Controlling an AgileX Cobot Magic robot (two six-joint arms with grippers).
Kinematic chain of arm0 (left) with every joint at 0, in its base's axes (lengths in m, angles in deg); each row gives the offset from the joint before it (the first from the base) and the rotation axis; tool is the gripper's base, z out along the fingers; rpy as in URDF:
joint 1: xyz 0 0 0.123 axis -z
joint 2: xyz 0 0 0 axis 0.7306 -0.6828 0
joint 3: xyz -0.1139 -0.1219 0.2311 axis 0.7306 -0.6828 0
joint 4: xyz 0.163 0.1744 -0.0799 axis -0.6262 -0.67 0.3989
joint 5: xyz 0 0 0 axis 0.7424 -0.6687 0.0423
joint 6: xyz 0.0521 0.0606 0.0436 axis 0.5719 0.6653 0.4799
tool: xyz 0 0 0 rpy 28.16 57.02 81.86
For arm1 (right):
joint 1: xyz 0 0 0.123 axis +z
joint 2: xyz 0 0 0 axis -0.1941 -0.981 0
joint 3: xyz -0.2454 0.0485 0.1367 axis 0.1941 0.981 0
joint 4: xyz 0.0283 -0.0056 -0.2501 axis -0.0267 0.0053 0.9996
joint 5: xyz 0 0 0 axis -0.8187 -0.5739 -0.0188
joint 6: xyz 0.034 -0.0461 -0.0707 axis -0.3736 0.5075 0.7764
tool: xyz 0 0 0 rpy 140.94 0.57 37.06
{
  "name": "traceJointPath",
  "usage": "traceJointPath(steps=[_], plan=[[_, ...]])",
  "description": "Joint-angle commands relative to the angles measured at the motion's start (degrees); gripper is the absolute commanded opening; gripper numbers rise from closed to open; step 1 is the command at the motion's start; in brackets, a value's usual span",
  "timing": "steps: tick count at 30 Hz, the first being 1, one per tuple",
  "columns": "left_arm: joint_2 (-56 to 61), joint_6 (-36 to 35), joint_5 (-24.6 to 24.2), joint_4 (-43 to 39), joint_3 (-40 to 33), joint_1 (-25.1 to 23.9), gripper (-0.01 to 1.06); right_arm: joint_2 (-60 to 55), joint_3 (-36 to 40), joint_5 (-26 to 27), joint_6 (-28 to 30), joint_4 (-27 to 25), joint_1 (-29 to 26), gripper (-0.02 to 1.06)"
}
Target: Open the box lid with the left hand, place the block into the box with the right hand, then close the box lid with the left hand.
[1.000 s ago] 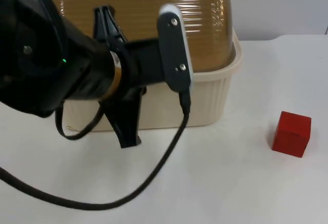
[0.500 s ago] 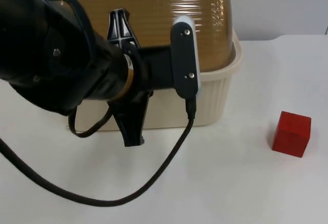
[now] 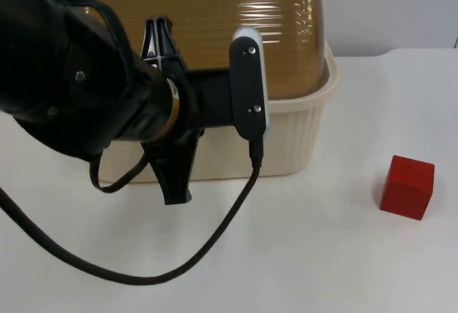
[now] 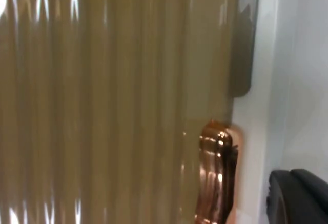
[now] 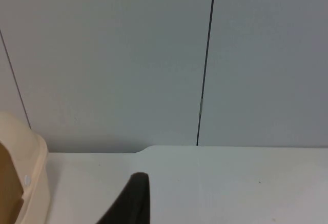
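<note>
The box (image 3: 286, 137), a cream ribbed plastic tub, stands at the far edge of the table top (image 3: 322, 256) against the partition wall, and its lid (image 3: 215, 19), a ribbed amber translucent dome, is down and closed. The left gripper (image 3: 166, 109) hangs over the front of the lid with its fingers spread, one tip over the dome and the other reaching down past the box's front wall toward the table; it grips nothing. In the left wrist view the lid's ribs sit close to the camera, with a shiny copper-coloured handle (image 4: 215, 175) at the lid's edge beside the cream rim. The block (image 3: 407, 186), a red cube, rests alone toward the table's right edge, well apart from the box. The right arm waits; one dark fingertip of the right gripper (image 5: 130, 201) shows above bare table facing the wall, and its opening cannot be judged. Assessment: the lid looks light, stiff, smooth and likely slippery on the ribs, so the handle is the sound place to grip. The block appears rigid and light, suited to a pinch across two flat opposite faces.
</note>
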Motion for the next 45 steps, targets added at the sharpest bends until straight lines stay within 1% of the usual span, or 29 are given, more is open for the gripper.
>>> traceJointPath(steps=[1,2,4,6,9,15,23,31,33,45], plan=[[0.6,-0.2,-0.6,0.0,0.3,-0.4,0.00,0.0,-0.4,0.5,0.5,0.3,-0.4,1.03],[1.1,-0.2,-0.5,0.0,0.3,-0.4,0.00,0.0,-0.4,0.5,0.5,0.3,-0.4,1.03],[2.3,-0.2,2.2,0.0,0.3,-0.4,0.00,0.0,-0.4,0.5,0.5,0.3,-0.4,1.03],[3.2,-0.2,3.3,0.0,0.3,-0.4,0.00,0.0,-0.4,0.5,0.5,0.3,-0.4,1.03],[3.4,-0.2,3.3,0.0,0.3,-0.4,0.00,0.0,-0.4,0.5,0.5,0.3,-0.4,1.03],[3.4,-0.2,3.8,0.0,0.3,-2.5,0.00,0.0,-0.4,0.8,0.5,0.3,-0.4,1.03],[3.4,-0.2,4.0,0.0,0.3,-2.6,0.00,0.0,-0.4,0.9,0.5,0.3,-0.4,1.03],[2.8,-0.2,3.4,0.0,0.3,-2.6,0.00,0.0,-0.4,0.9,0.5,0.3,-0.4,1.03],[1.8,-0.2,2.1,0.0,0.3,-2.6,0.00,0.0,-0.4,0.8,0.5,0.3,-0.4,1.03],[1.6,-0.5,-0.7,0.0,0.3,-2.6,0.00,0.0,-0.4,0.8,0.5,0.3,-0.4,1.03]])
